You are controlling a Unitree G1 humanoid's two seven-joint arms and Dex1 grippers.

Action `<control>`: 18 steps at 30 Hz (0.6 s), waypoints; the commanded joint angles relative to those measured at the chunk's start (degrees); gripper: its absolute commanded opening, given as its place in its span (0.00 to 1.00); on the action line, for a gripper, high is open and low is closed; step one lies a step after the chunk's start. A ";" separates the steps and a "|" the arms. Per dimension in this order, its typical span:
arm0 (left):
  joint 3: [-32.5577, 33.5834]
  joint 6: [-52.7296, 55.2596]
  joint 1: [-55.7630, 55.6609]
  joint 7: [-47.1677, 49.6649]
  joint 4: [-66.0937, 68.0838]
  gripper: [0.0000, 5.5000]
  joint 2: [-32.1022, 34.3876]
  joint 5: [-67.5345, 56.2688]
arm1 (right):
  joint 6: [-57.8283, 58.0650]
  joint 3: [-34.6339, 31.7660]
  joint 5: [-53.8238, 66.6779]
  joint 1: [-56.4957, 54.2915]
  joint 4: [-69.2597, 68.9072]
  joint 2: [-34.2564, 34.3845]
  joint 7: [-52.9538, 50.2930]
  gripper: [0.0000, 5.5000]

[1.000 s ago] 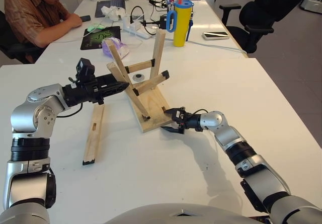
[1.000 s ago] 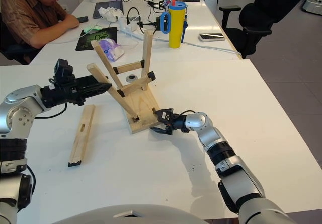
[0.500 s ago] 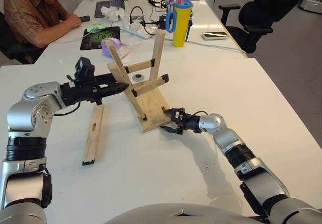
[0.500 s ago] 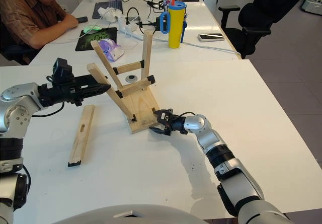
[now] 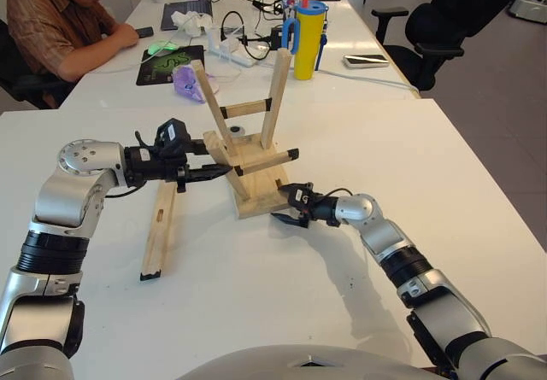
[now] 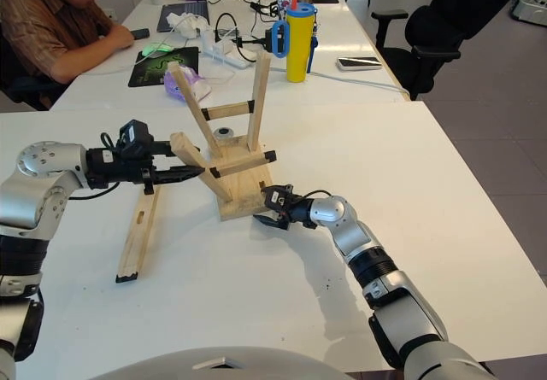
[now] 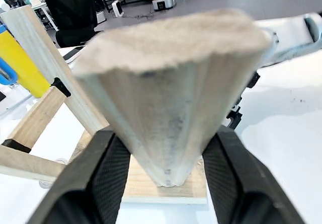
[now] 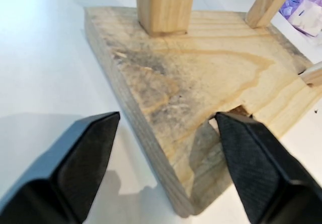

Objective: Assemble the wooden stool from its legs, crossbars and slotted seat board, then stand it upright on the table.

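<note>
The stool (image 5: 248,141) lies upside down, its slotted seat board (image 5: 261,194) nearly flat on the white table (image 5: 256,295). Two legs (image 5: 275,90) point up, joined by a crossbar (image 5: 246,108). A third leg (image 5: 219,153) slants out to the left, and my left gripper (image 5: 224,172) is shut on it; the left wrist view has the leg's end (image 7: 171,83) clamped between both pads (image 7: 100,178). My right gripper (image 5: 287,211) is open at the board's near right corner, its fingers (image 8: 85,153) straddling that corner (image 8: 201,78) without closing on it.
A loose wooden leg (image 5: 160,226) lies on the table to the left of the stool. A small round part (image 5: 237,131) sits behind the stool. On the table behind stand a yellow bottle (image 5: 309,38), cables and a mouse pad (image 5: 171,62).
My left gripper moved right and lower and kept hold of the slanted leg. The stool swung round, its legs now more upright and the board flatter. The right gripper stayed at the corner.
</note>
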 commanded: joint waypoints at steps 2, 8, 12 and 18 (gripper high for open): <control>-1.76 -0.13 3.00 3.74 6.98 0.45 0.00 6.40 | 12.92 3.39 -1.67 4.32 0.33 1.12 2.91 0.64; 2.88 2.81 4.02 4.68 6.70 0.61 0.89 4.78 | 21.53 3.86 -1.11 4.50 -3.84 1.76 2.86 0.64; 9.87 5.11 14.22 6.61 6.05 0.71 3.73 3.82 | 29.76 4.46 0.97 5.91 -8.94 3.35 3.35 0.64; 21.06 17.00 19.52 35.27 -4.78 0.71 -10.71 2.44 | 41.11 1.20 6.50 11.85 -21.50 8.64 -3.28 0.64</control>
